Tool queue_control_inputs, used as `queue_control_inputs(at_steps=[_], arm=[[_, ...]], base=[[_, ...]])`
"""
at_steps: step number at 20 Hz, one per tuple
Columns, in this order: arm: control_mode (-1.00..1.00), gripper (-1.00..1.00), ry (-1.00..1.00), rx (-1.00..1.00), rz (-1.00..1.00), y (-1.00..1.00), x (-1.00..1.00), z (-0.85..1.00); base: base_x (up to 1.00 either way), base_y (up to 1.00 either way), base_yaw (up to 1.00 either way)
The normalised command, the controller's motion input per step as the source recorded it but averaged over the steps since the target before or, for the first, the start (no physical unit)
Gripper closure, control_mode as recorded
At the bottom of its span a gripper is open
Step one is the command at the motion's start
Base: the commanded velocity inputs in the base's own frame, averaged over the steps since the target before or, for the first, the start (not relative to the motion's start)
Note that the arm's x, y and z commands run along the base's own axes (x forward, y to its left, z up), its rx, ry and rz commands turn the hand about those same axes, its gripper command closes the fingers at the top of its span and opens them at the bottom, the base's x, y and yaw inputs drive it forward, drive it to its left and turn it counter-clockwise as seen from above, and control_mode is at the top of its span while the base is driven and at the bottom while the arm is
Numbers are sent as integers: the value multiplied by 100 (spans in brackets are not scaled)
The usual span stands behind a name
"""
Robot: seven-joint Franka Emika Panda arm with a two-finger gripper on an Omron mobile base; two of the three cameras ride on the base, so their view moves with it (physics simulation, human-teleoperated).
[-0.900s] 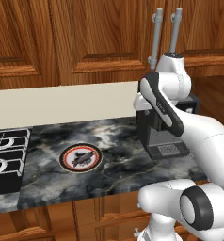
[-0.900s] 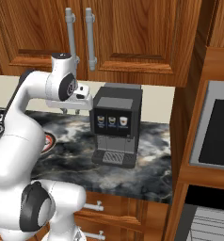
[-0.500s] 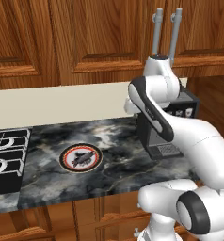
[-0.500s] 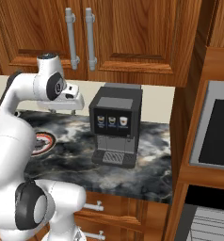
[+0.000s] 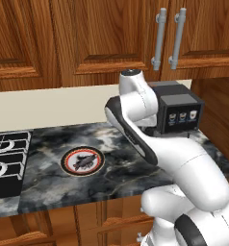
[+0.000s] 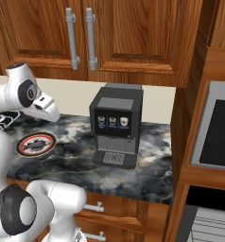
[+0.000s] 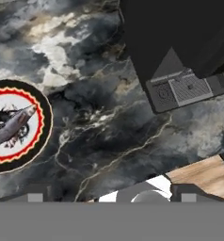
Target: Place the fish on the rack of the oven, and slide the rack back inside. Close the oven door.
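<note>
My claw (image 7: 111,195) hangs above the dark marbled stone counter (image 7: 109,117) with its two tips standing wide apart and nothing between them. The small dark grey-brown fish (image 7: 10,127) lies on the round orange-rimmed plate with the black ring (image 7: 47,117), well off to the left of my claw in the hand view and not under it. The boxy black coffee machine (image 7: 180,37) stands ahead of my claw and to its right.

I judge the step in hand to be the reach for the fish, with the pick-up not yet begun. To do it well I should first bring my claw over the plate until the fish sits midway between my tips. I should then turn my wrist so the tips close across the narrow body, not along its length. The fish lies flat and low, so I must come down far enough to catch its flanks, yet stop short of pressing on the plate.

I can read no brand or lettering. The coffee machine's front shows three small cup pictures (image 6: 111,122), and the plate carries only pattern.
</note>
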Motion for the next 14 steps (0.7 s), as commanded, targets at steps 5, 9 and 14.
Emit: queue_control_inputs(at_steps=[5,9,14], arm=[[-100,-100,3,9,-55,58,-22,-45],[-100,-100,5,13,-45,58,-16,-59],[-100,-100,4,15,-28,41,2,-51]], base=[[0,0,0],[0,0,0],[0,0,0]])
